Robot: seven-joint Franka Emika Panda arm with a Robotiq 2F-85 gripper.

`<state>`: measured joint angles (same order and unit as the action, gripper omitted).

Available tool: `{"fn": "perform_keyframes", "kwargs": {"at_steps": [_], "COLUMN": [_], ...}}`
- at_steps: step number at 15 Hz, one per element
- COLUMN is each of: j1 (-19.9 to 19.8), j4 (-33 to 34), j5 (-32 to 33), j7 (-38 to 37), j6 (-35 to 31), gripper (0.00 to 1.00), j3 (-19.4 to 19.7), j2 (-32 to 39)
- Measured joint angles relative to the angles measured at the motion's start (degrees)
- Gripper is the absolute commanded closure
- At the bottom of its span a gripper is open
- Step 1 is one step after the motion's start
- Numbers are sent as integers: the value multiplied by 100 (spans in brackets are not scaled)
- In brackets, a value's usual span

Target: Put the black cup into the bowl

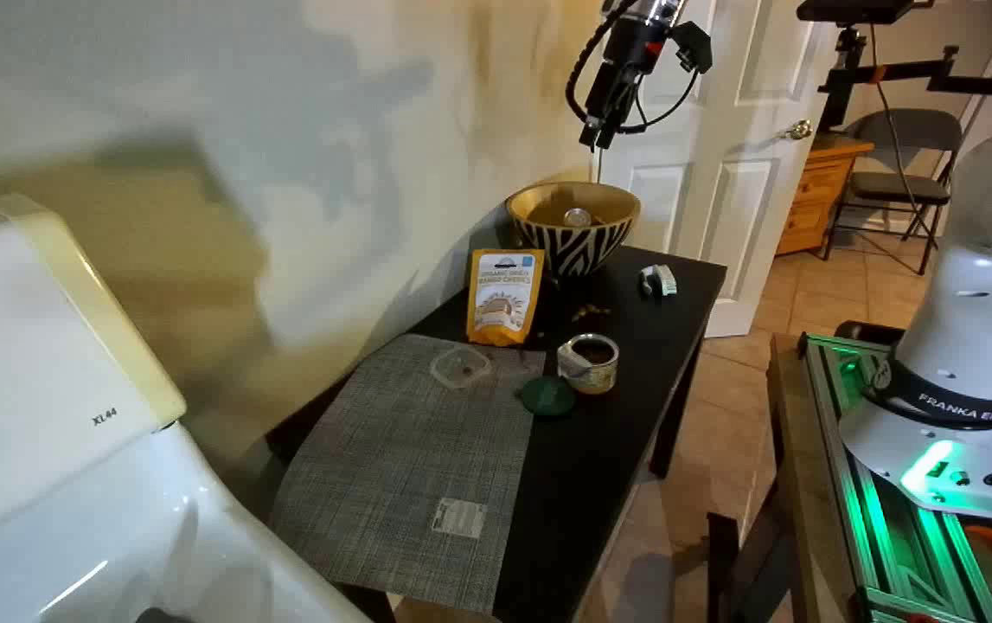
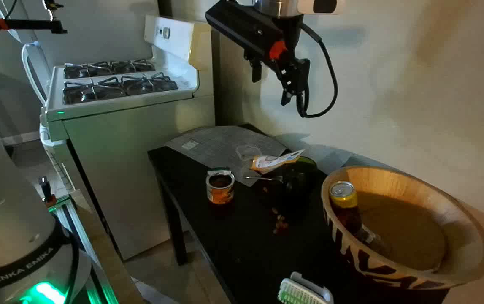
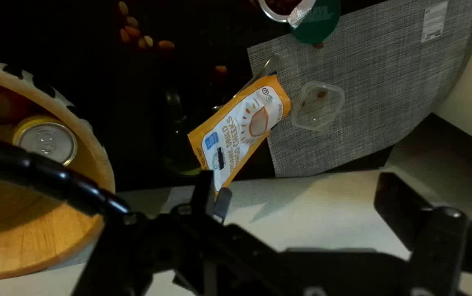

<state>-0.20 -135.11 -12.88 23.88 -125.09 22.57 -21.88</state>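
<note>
Dark table (image 2: 246, 240) with bowl (image 2: 410, 223), spread gripper (image 3: 295, 193) higher

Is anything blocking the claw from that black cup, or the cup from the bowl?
Partly: the dried mango pouch hides part of the black cup in the wrist view, so the claw may brush it. Between the cup and the zebra-patterned bowl nothing visible stands, though it's dark.

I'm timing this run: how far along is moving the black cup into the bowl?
Done: nothing visible; the cup is by the bag, outside the bowl. In hand: nothing; the gripper is open and empty. Left: grasping the cup, lifting it and setting it in the bowl.
</note>
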Motion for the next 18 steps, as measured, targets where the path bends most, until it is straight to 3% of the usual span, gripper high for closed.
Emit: {"fn": "perform_keyframes", "kwargs": {"at_steps": [5, 9, 12, 18], "j1": [-176, -479, -502, -200], "j4": [-8, -144, -437, -830], "j5": [89, 381, 314, -357], "j7": [250, 701, 907, 836], "j6": [-89, -766, -1738, -3973], "gripper": [0, 0, 0, 0], "j3": [-87, -79, -134, -772], "j2": [91, 580, 1082, 2237]}}
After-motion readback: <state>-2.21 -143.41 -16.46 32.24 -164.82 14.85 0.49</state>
